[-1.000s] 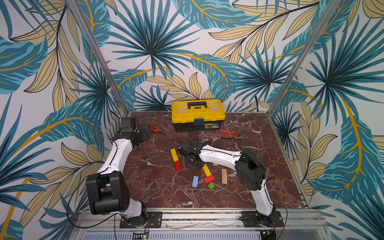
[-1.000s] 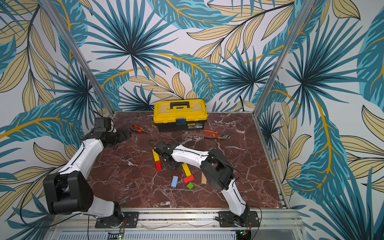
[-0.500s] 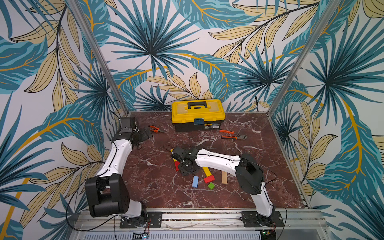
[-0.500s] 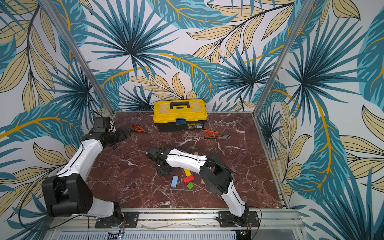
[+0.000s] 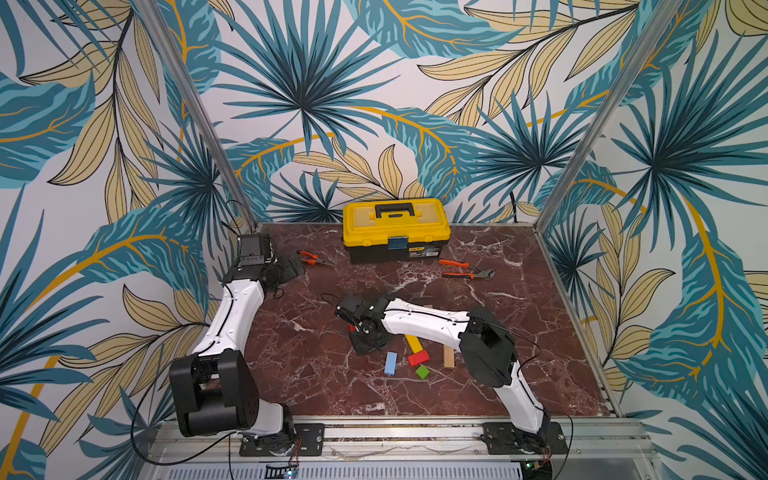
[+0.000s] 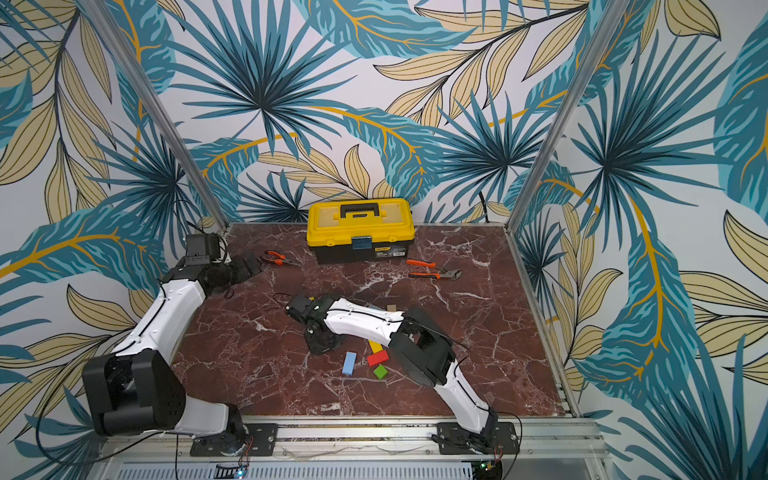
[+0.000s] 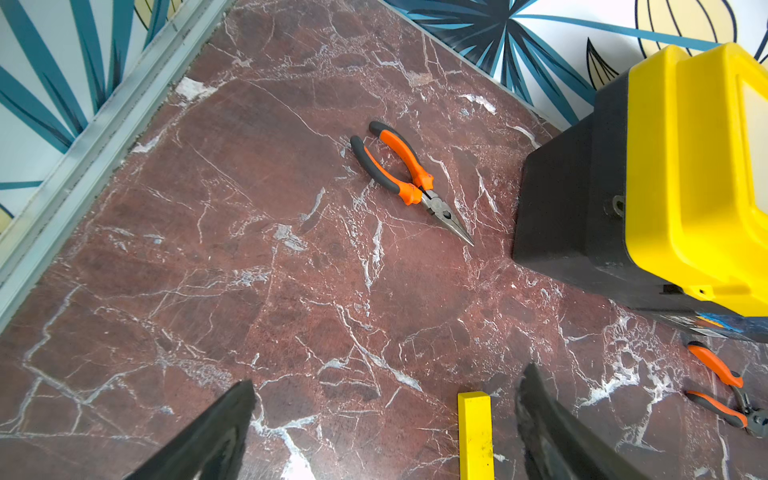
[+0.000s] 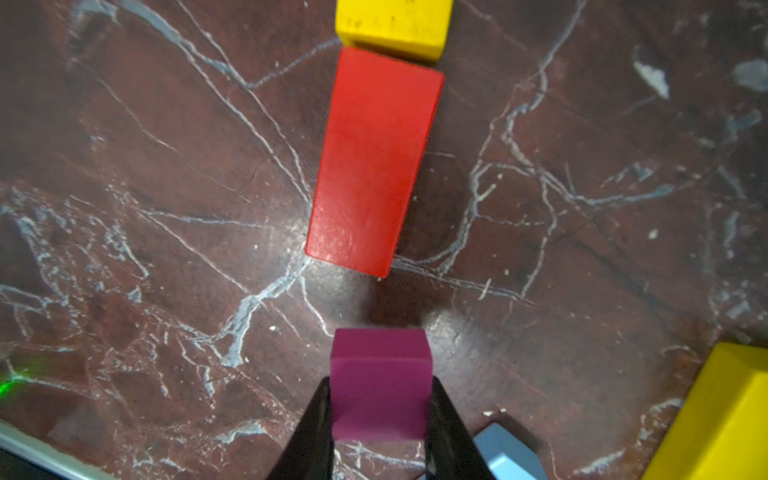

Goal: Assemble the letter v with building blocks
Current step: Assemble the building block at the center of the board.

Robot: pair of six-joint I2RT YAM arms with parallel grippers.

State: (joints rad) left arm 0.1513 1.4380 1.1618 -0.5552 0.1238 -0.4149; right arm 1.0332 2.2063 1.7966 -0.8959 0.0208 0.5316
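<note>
Mid-table, right hand (image 8: 380, 386) clamped on magenta cube (image 8: 380, 361), near red block (image 8: 372, 162); left hand (image 7: 388, 378) apart, near pliers (image 7: 399, 174).

The magenta cube (image 8: 380, 374) is hidden by the right arm (image 5: 419, 322) in both top views, and in the top right one only a sliver of a tan bar (image 5: 428, 306) shows behind it. The right wrist picture's edges cut off a yellow bar (image 8: 392, 25), a second yellow bar (image 8: 715, 419) and a light-blue block (image 8: 507, 455). The left wrist picture crops the toolbox (image 7: 685, 187).
</note>
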